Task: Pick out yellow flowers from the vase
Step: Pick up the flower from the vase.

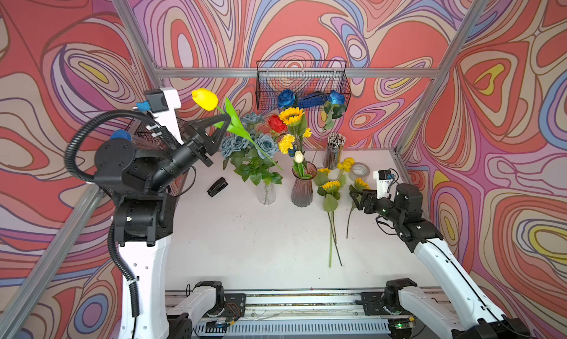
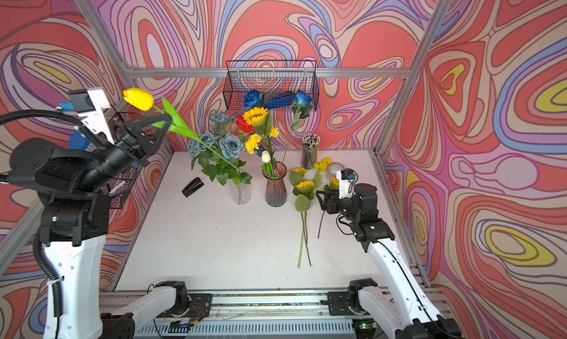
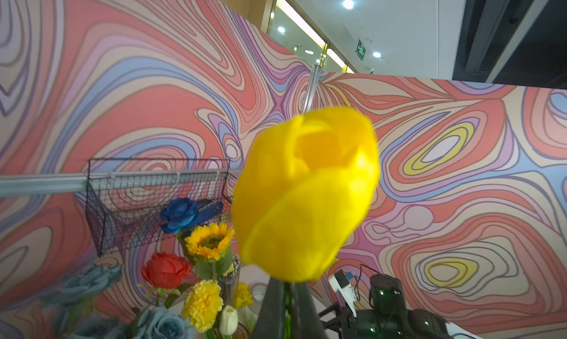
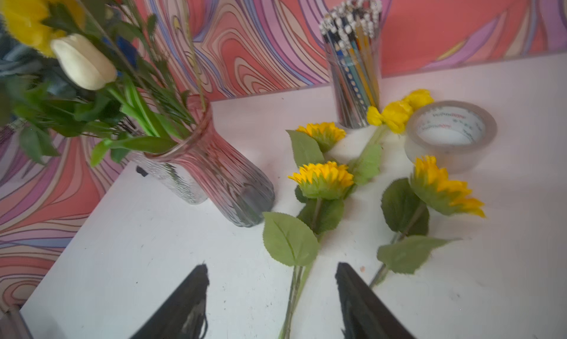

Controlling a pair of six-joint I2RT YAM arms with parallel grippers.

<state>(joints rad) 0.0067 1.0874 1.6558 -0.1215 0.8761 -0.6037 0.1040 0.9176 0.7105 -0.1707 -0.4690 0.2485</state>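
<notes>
In both top views the left gripper (image 1: 225, 120) (image 2: 167, 120) is raised in the upper left of the frame, its jaws pinched tight on the green stem of the yellow tulip (image 1: 205, 99) (image 2: 138, 98). The bloom sits just beyond the jaws, up and to the left of them. The stem and its long leaf slant down to the right across the grey-blue roses (image 1: 266, 144) and end just left of the rim of the pink vase (image 1: 302, 190) near frame centre. In the left wrist view the yellow tulip (image 3: 306, 193) looms just past the closed fingertips (image 3: 273, 313), with a sliver of green stem showing between them. The pink vase holds a tall sunflower (image 1: 291, 115), a yellow carnation (image 1: 287, 143) and a small yellow blossom (image 1: 306, 133), along with a red rose (image 1: 277, 123) and a white tulip (image 1: 298, 157). To the right of centre the right gripper (image 1: 352, 199) (image 2: 320, 200) sits low over the white table (image 1: 245, 245), its jaws standing wide apart and gripping nothing. In the right wrist view the gap of the right gripper (image 4: 270, 270) frames the stems of the loose sunflowers (image 4: 322, 176), which lie flat on the table just ahead of the fingers and untouched. Another fallen sunflower (image 4: 441, 187) lies beside them, its stem running close by one finger. A yellow spray (image 4: 395, 113) lies farther off, between the pencil cup (image 4: 352, 64) and the tape roll (image 4: 451, 134).
</notes>
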